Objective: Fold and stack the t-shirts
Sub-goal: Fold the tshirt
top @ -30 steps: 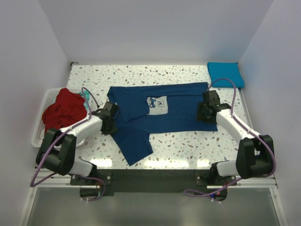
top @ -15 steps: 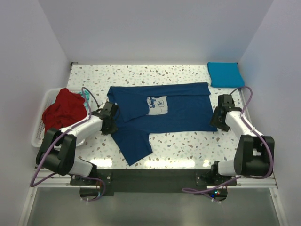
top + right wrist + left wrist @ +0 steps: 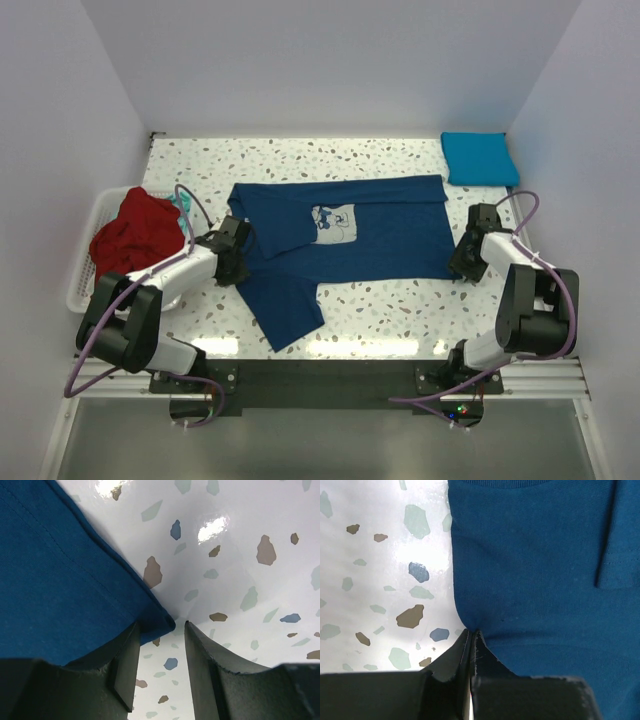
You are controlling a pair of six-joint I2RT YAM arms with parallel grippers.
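T-shirts [image 3: 380,240]: we have turquoise tee [image 3: 480,158] folded, red tee [image 3: 130,235] unfolded, navy tee [image 3: 545,580] flat, left gripper [image 3: 470,632] pinching its edge, right gripper [image 3: 161,627] open at its corner.

right claw [image 3: 161,635] moved to navy t-shirt [image 3: 380,235] corner, left claw [image 3: 471,636] clamped it

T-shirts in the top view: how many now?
3: navy tee spread mid-table; turquoise tee folded at the far right corner; red tee heaped in the basket, left. A teal scrap beside it may be a fourth.
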